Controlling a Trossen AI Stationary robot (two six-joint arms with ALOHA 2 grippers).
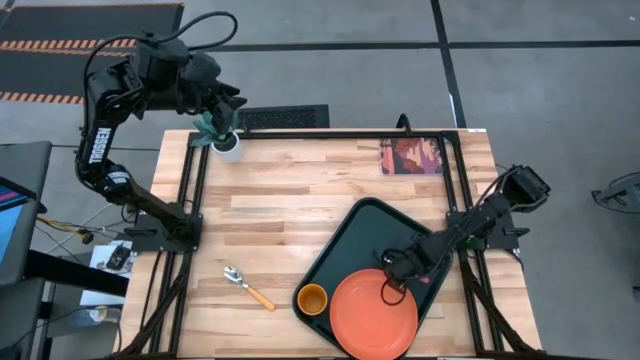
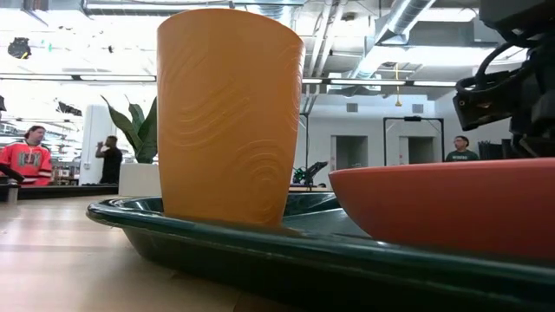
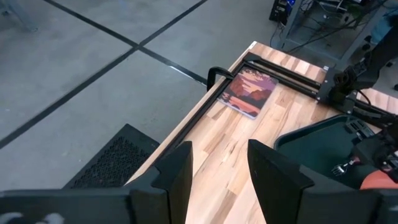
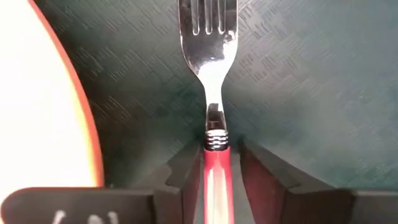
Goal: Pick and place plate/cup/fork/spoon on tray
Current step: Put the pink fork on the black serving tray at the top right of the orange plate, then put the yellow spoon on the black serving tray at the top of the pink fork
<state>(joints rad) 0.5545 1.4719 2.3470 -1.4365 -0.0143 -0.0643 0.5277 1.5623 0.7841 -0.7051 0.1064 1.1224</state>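
Observation:
The dark green tray (image 1: 365, 225) lies at the table's near right. The orange plate (image 1: 373, 313) and the orange-yellow cup (image 1: 312, 299) stand on it; both also show in the low view, cup (image 2: 230, 113) and plate (image 2: 451, 208). My right gripper (image 1: 393, 268) is low over the tray beside the plate's far edge, opening around the fork (image 4: 210, 56). The yellow-handled spoon (image 1: 248, 287) lies on the bare table left of the tray. My left gripper (image 3: 221, 168) is open and empty, raised over the table's far left corner. My right gripper has the fork's pink-red handle (image 4: 217, 177) between its two parted fingers, just behind the metal collar. The fingers (image 4: 186, 174) lie along the fork. The tines (image 4: 208, 18) stick out ahead, close over the tray floor beside the plate's rim (image 4: 87, 124).
A white pot with a green plant (image 1: 225, 140) stands at the far left corner under my left arm. A reddish-brown picture card (image 1: 411, 156) lies at the far right. Black rails run along the table's edges. Bare wood shows in the table's middle.

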